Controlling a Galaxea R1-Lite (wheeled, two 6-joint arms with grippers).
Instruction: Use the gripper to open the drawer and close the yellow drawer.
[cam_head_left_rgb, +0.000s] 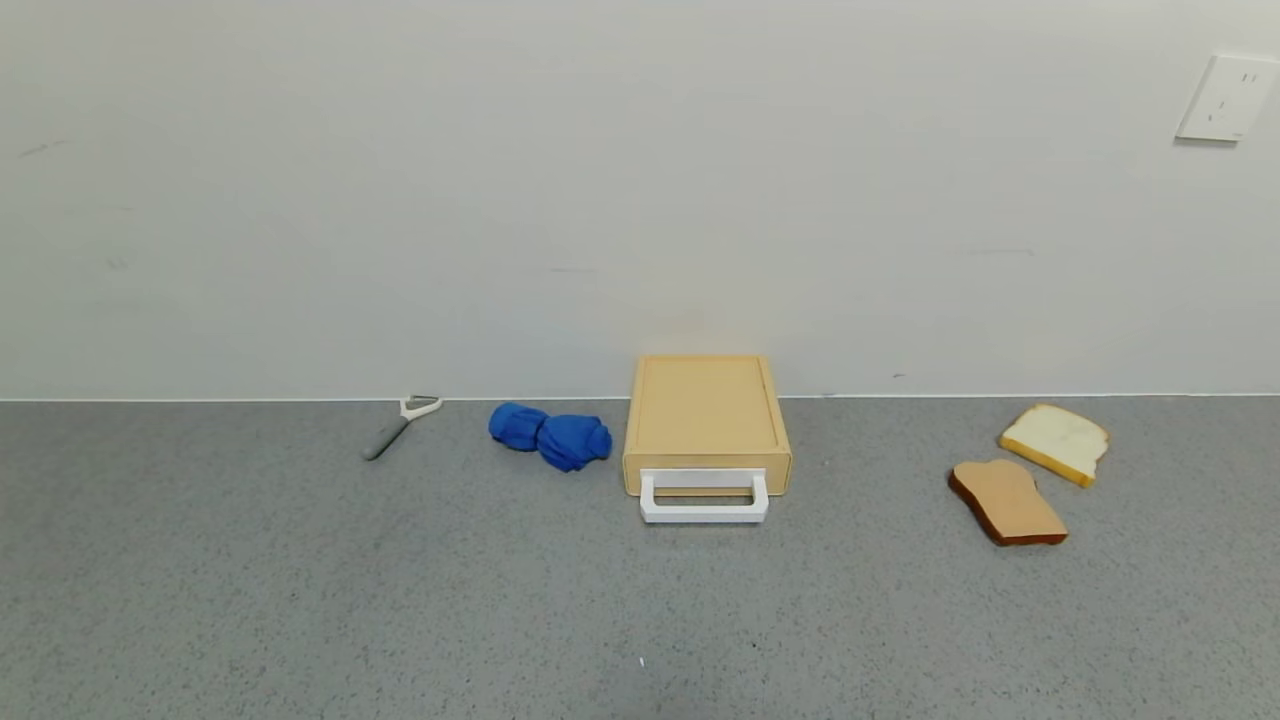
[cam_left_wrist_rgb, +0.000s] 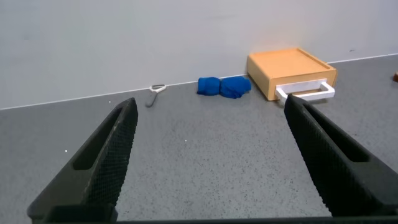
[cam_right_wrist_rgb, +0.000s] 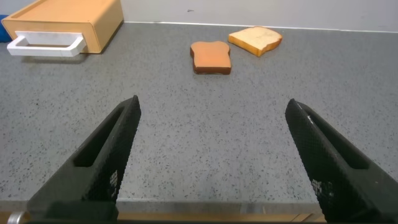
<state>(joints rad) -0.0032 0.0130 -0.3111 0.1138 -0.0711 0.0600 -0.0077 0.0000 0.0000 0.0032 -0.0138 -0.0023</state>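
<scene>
1. Drawer (cam_head_left_rgb: 706, 420) is sitting shut at the table's (cam_head_left_rgb: 300, 600) back edge against the wall; being light, it is likely sliding bodily when pulled.
2. Left hand (cam_left_wrist_rgb: 208, 162) and right hand (cam_right_wrist_rgb: 211, 162) are hanging spread, well short.
3. Handle (cam_head_left_rgb: 704, 513) is lying low; fingers risk scraping the table.

Both arms lie outside the head view. In each wrist view the fingers (cam_left_wrist_rgb: 93, 168) (cam_right_wrist_rgb: 99, 162) run off the edge. A dark thing (cam_left_wrist_rgb: 395, 77) beside the drawer (cam_left_wrist_rgb: 291, 71) is cut off too.
</scene>
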